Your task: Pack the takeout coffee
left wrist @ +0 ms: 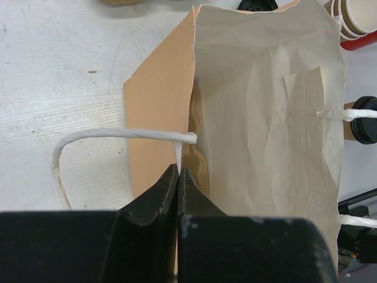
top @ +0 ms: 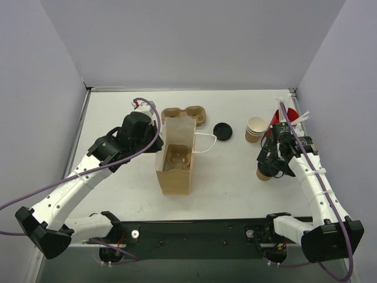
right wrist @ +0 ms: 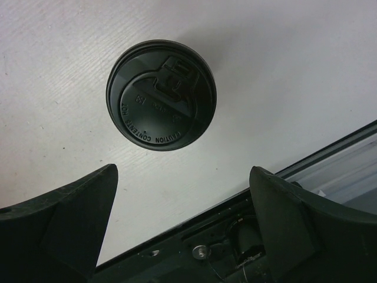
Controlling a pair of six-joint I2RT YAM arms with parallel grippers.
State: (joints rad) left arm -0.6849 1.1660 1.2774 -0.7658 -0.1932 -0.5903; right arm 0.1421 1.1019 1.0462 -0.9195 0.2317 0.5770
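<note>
The takeout coffee (right wrist: 161, 94), a brown paper cup with a black lid on it, stands upright on the table at the right (top: 263, 174). My right gripper (right wrist: 184, 171) hovers just above it, open, with nothing between its fingers. Partly hidden by this gripper (top: 271, 166) in the top view, the cup also shows at the right edge of the left wrist view (left wrist: 364, 120). A brown paper bag (top: 175, 159) stands upright mid-table with its mouth open and a pulp cup carrier inside. My left gripper (left wrist: 178, 172) is shut on the bag's rim beside a white handle (left wrist: 106, 135).
A loose black lid (top: 222, 131) lies right of the bag. A stack of pale cups (top: 255, 128) and a red cup with white sticks (top: 284, 118) stand at the back right. A second pulp carrier (top: 187, 114) sits behind the bag. Walls close in on three sides.
</note>
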